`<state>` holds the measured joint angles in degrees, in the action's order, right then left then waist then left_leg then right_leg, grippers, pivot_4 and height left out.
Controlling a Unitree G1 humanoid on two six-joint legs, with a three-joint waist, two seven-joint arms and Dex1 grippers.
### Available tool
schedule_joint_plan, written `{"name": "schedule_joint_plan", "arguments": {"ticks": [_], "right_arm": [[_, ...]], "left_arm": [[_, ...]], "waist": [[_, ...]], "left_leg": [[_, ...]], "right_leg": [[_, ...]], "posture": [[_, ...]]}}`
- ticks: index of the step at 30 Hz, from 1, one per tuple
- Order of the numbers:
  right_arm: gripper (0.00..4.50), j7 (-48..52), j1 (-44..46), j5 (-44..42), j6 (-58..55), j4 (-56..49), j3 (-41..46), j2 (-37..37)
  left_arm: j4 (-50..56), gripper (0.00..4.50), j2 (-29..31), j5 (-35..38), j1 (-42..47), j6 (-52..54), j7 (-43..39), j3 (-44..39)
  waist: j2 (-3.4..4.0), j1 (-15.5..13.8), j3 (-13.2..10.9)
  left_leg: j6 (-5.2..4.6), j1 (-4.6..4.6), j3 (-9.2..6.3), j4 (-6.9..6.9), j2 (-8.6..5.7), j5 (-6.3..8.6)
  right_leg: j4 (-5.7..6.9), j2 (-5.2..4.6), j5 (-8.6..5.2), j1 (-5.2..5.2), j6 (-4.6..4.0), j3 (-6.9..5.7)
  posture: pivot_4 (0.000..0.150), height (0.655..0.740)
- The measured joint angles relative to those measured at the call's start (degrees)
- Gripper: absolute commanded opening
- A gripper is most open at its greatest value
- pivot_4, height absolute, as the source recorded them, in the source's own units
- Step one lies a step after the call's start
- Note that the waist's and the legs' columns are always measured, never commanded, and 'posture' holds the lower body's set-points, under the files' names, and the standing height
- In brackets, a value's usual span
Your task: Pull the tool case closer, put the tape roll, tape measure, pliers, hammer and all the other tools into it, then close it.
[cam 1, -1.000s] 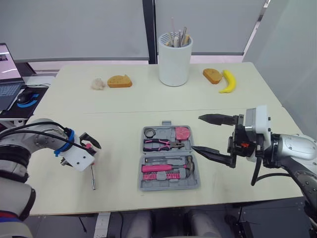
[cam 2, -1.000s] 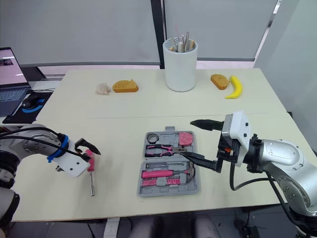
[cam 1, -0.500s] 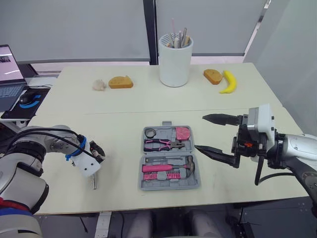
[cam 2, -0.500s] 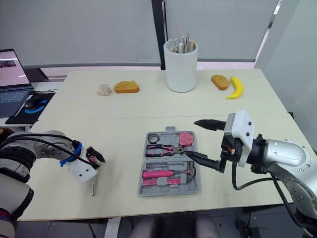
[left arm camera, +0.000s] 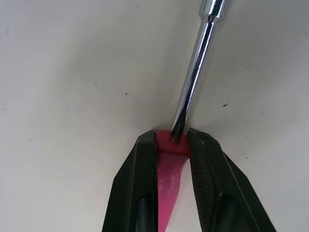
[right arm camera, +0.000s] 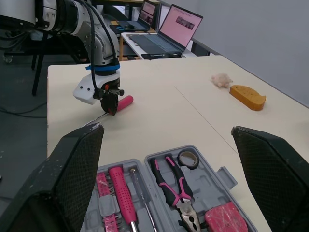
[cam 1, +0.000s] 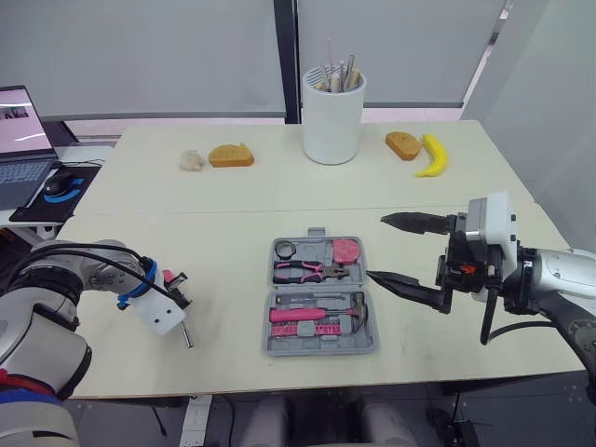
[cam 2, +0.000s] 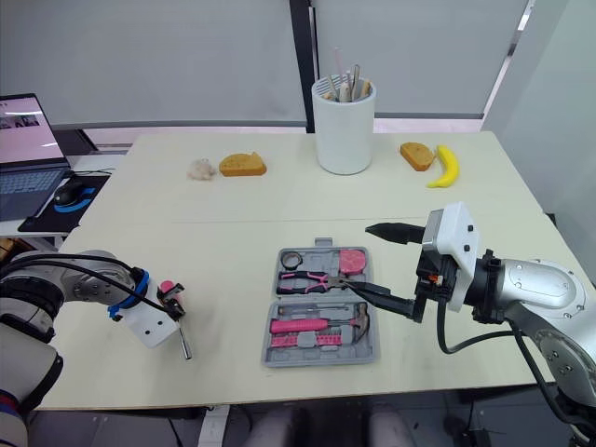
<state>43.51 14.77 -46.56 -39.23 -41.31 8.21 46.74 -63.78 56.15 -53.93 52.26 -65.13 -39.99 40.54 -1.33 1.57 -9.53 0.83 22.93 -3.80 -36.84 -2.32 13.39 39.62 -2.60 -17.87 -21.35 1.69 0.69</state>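
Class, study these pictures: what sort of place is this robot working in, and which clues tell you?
Probably an office or lab room: a long pale table, a laptop and mouse on a side desk, and roller blinds behind.

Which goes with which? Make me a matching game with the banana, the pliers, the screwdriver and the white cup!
Things:
1. banana
2. pliers
3. screwdriver
4. white cup

Places:
A. lying in the open tool case
B. pinched in the left gripper
C. holding utensils
D. next to a bread piece

Pairs: 1-D, 2-A, 3-B, 4-C.
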Motion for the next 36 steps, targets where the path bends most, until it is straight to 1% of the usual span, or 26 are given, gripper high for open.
{"name": "schedule_joint_plan", "arguments": {"ticks": [2, 4, 5, 7, 10, 11, 13, 14, 15, 20, 24, 31, 36], "right_arm": [[4.50, 0.1, 0.3, 0.1, 0.0, 0.2, -0.1, 0.0], [4.50, 0.2, 0.4, 0.1, 0.1, 0.5, -0.1, 0.0], [4.50, 0.3, 0.5, 0.2, 0.1, 0.7, -0.2, 0.0], [4.50, 0.4, 1.0, 0.3, 0.1, 1.3, -0.6, -0.1], [4.50, 0.6, 1.7, 0.3, 0.2, 1.7, -0.7, -0.1], [4.50, 0.7, 1.8, 0.3, 0.2, 1.7, -0.7, -0.1], [4.50, 1.1, 1.8, 0.3, 0.2, 1.9, -0.8, -0.1], [4.50, 1.2, 1.8, 0.3, 0.2, 2.1, -0.8, -0.1], [4.50, 1.4, 1.8, 0.3, 0.2, 2.2, -0.8, -0.1], [4.50, 1.4, 1.8, 0.3, 0.2, 2.4, -0.8, -0.1], [4.50, 1.4, 1.8, 0.3, 0.2, 2.3, -0.8, -0.1], [4.50, 1.2, 1.7, 0.3, 0.2, 2.3, -0.8, -0.4], [4.50, 1.1, 1.6, 0.3, 0.2, 2.3, -0.8, -0.5]], "left_arm": [[-0.3, 0.56, -0.2, 2.2, -0.1, 0.7, -2.6, -0.4], [-0.6, 1.27, -0.3, 4.4, -0.3, 1.3, -5.2, -0.8], [-1.1, 1.52, -0.7, 6.4, -0.6, 2.2, -7.5, -1.8], [-1.3, 2.17, -1.6, 10.9, -1.5, 5.0, -12.4, -4.1], [-0.8, 3.11, -2.9, 19.6, -4.0, 12.8, -21.7, -9.5], [-0.3, 3.38, -3.0, 21.6, -4.7, 14.7, -23.6, -10.6], [1.5, 3.95, -3.0, 24.0, -6.2, 16.1, -26.3, -11.7], [2.4, 4.26, -2.9, 24.5, -6.6, 16.0, -27.0, -11.9], [3.2, 4.47, -2.7, 24.4, -6.8, 15.5, -26.9, -11.8], [4.9, 4.47, -1.5, 20.2, -6.4, 9.6, -22.5, -9.5], [5.1, 4.47, -1.1, 13.9, -4.0, 4.2, -18.8, -5.9], [6.0, 4.47, -0.5, -1.1, 1.4, -2.3, -3.7, 1.0], [4.6, 4.47, -0.4, -8.2, 3.9, -3.4, 4.9, 4.4]], "waist": [[-0.02, 0.0, 0.0], [-0.06, 0.0, 0.0], [-0.06, 0.1, 0.0], [-0.06, 0.1, 0.0], [-0.05, 0.2, 0.0], [-0.04, 0.2, 0.0], [-0.05, 0.2, 0.0], [-0.05, 0.2, 0.0], [-0.05, 0.2, 0.0], [-0.05, 0.2, 0.0], [-0.07, 0.2, 0.0], [-0.38, 0.1, -0.2], [-0.40, 0.1, -0.2]], "left_leg": [[0.00, 0.02, 0.00, -0.01, 0.00, 0.00], [0.00, 0.04, -0.01, -0.01, 0.00, 0.00], [0.00, 0.04, -0.01, -0.01, 0.00, 0.00], [0.00, 0.04, 0.00, -0.03, 0.00, 0.00], [0.00, 0.03, 0.01, -0.03, 0.01, 0.00], [-0.01, 0.02, 0.00, -0.03, 0.01, 0.00], [-0.01, 0.02, 0.00, -0.03, 0.01, 0.00], [-0.01, 0.02, 0.00, -0.03, 0.01, 0.00], [0.00, 0.02, 0.00, -0.04, 0.02, 0.00], [-0.01, 0.02, -0.04, -0.04, 0.03, 0.00], [-0.01, 0.05, -0.03, -0.04, 0.02, 0.00], [0.00, 0.08, -0.06, -0.05, 0.02, 0.00], [0.00, 0.07, -0.06, -0.05, 0.03, 0.00]], "right_leg": [[0.00, 0.00, 0.00, -0.02, 0.00, 0.00], [0.00, 0.01, 0.00, -0.03, 0.00, -0.01], [0.00, 0.01, 0.00, -0.03, 0.00, -0.01], [0.01, 0.01, 0.00, -0.03, 0.00, -0.01], [0.01, 0.01, 0.00, -0.03, -0.01, 0.01], [0.01, 0.01, 0.00, -0.03, -0.01, 0.01], [0.01, 0.01, 0.00, -0.03, -0.01, 0.05], [0.01, 0.01, 0.00, -0.03, -0.01, 0.07], [0.01, 0.01, 0.00, -0.03, -0.01, 0.11], [0.01, 0.02, 0.00, -0.03, -0.01, 0.14], [0.01, 0.03, 0.00, -0.04, -0.01, 0.12], [0.00, 0.04, 0.00, -0.05, -0.01, 0.09], [0.02, 0.07, -0.01, -0.05, 0.00, 0.04]], "posture": [[0.150, 0.7400], [0.150, 0.7400], [0.150, 0.7400], [0.150, 0.7400], [0.150, 0.7400], [0.150, 0.7400], [0.150, 0.7400], [0.150, 0.7400], [0.150, 0.7400], [0.150, 0.7400], [0.150, 0.7400], [0.150, 0.7400], [0.150, 0.7400]]}}
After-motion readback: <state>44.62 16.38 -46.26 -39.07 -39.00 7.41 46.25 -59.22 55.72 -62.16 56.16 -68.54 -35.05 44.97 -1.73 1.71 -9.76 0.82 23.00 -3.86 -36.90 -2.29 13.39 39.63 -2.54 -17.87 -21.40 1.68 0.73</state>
